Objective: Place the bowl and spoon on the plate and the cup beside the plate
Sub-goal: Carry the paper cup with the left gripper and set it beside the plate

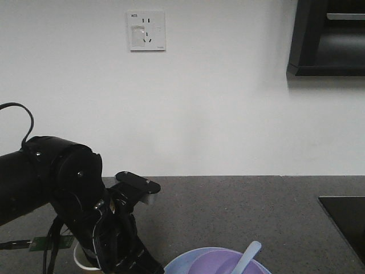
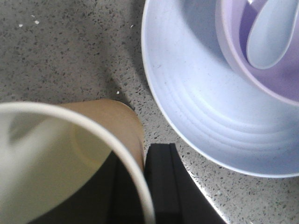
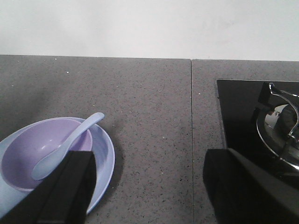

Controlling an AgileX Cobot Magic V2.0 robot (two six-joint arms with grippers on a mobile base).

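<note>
cup [image 2: 70,158] upright, left fingers [image 2: 168,186] astride its wall, beside plate [image 2: 196,107]

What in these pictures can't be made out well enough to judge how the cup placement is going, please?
- Cup, left wrist view: base cut off by the frame and hidden by its own wall, so contact with the counter is unclear.
- Left end effector: only one dark finger shows outside the cup; grip unclear.
- Front view: cup nearly hidden behind the left arm; plate cropped at the bottom edge.
- Right wrist view: cup out of frame.
</note>
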